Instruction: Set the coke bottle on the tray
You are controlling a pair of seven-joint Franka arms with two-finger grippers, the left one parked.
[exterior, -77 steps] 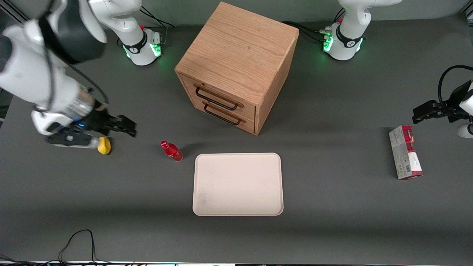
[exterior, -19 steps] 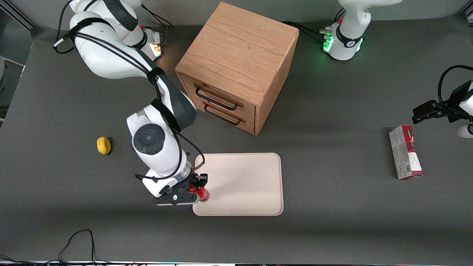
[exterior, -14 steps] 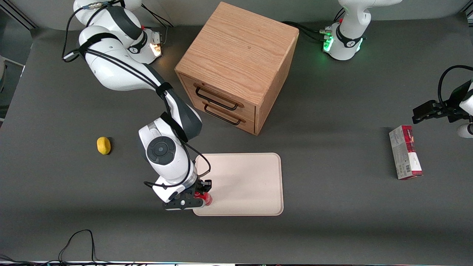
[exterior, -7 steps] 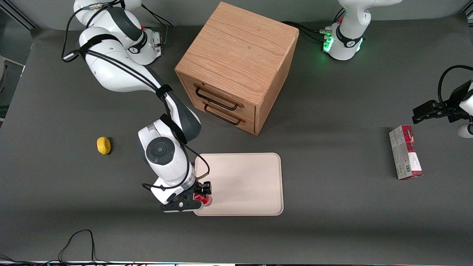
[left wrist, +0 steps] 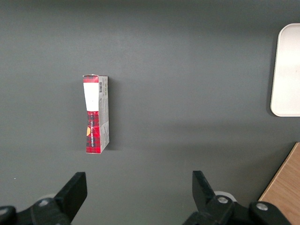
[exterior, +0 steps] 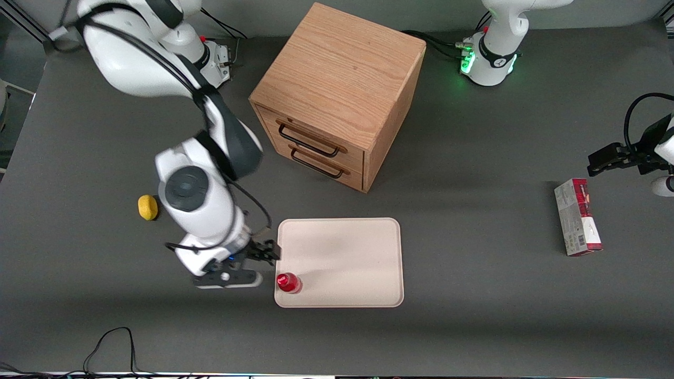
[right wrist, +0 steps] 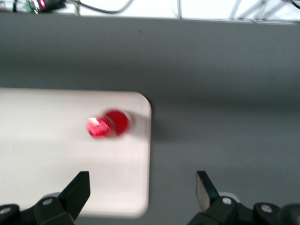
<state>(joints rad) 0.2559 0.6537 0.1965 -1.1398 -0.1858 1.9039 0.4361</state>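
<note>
Bottle (exterior: 288, 282) upright on tray (exterior: 347, 252) corner, gripper (exterior: 263, 254) released above; light, glossy-slick, tippy — regrip at body.

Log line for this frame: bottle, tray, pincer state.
coke bottle: upright on tray, corner nearest working arm | pincer: open, empty, above tray's edge | task: placed

The coke bottle (exterior: 288, 282) is seen upright on the tray (exterior: 347, 252), in the corner nearest the working arm. The gripper (exterior: 268, 252) is held just beside the tray's edge, empty, fingers apart.
</note>
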